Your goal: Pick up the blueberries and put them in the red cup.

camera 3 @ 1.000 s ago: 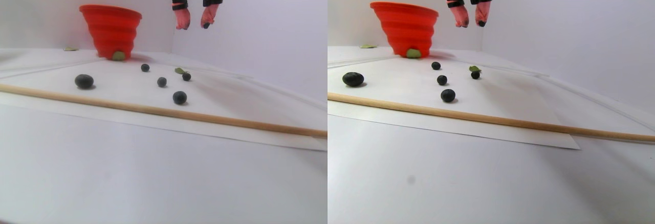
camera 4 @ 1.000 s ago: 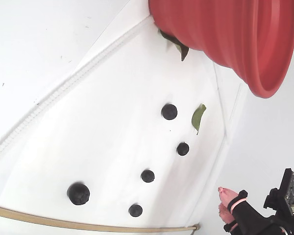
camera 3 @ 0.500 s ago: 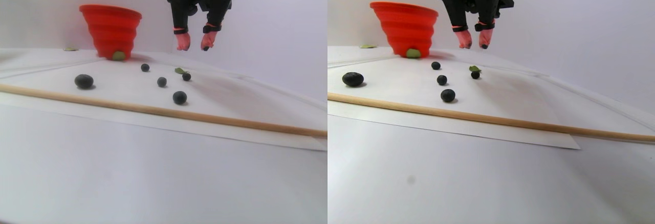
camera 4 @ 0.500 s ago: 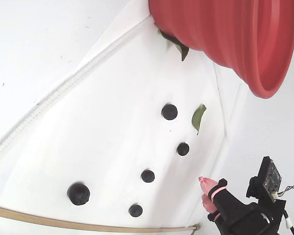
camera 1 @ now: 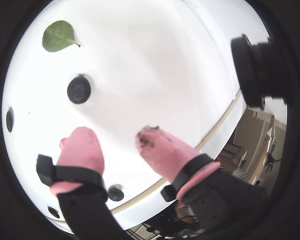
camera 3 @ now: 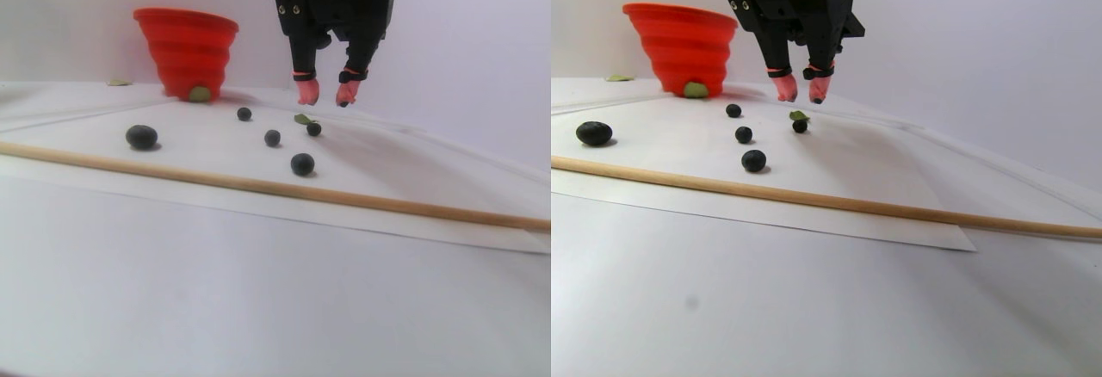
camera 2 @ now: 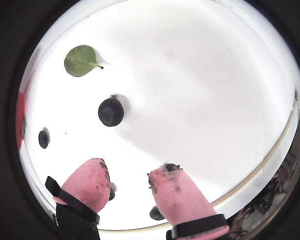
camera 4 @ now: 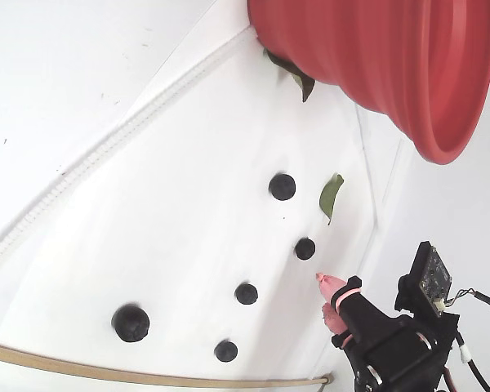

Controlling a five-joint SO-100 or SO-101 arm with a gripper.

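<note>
Above the white sheet, gripper (camera 2: pixel 127 172) jaws parted, empty; target among blueberries (camera 2: pixel 110 111) lies just beyond the fingertips, near leaf (camera 2: pixel 80 60). Red cup (camera 3: pixel 187 47) far left. Centre, descend, straddle berry, close gently.

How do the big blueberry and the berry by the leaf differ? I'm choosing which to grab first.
The big blueberry is clearly larger and slightly oblong; the berry by the leaf is small and round. The big one lies far from the fingers, near the wooden stick; the small one lies close to them. Both are dark, matte and untouched.
</note>
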